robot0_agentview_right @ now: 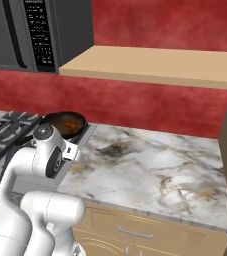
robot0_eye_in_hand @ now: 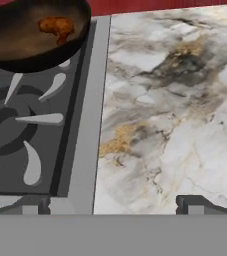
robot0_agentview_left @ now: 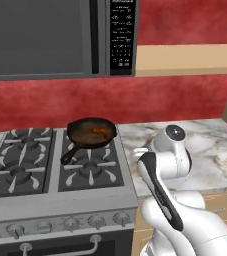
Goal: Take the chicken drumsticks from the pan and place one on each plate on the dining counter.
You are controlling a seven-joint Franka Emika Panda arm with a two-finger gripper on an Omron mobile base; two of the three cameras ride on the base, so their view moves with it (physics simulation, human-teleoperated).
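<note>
pan on stove | microwave overhead | marble worktop beside

Dark brownish pan, orange-red chicken drumsticks, grey-veined white marble worktop, red wall.

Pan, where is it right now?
The pan sits on the stove's back right burner, handle toward the front left, beside the marble worktop.

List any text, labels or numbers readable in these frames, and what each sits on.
Nothing is legible.
Microwave control panel: rows of white lettering and button marks, too small and blurred to read.
Stove knobs: no markings can be made out.
Pan: no text visible.
</note>
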